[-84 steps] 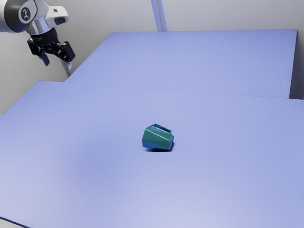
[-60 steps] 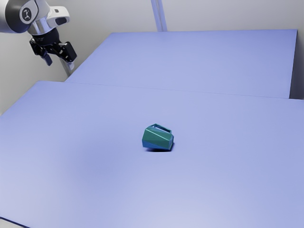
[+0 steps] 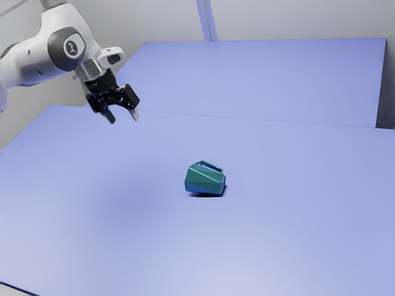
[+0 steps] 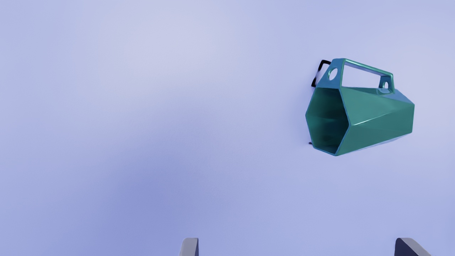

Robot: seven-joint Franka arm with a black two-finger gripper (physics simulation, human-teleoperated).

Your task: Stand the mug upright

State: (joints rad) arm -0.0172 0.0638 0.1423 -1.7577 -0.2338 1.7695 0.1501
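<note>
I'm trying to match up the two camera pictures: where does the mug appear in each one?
Exterior view: the mug lies near the middle, to the view's right of the raised gripper.
Wrist view: the mug lies out ahead of the open fingertips, its mouth visible.
Shared landmark: the mug's looped handle.

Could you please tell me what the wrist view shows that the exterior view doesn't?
The wrist view adds the hollow inside of the mug. The exterior view adds the white arm and the blue surface beyond the table. Both show the mug lying on its side on the table, its handle, and the hand's parted fingers.
</note>
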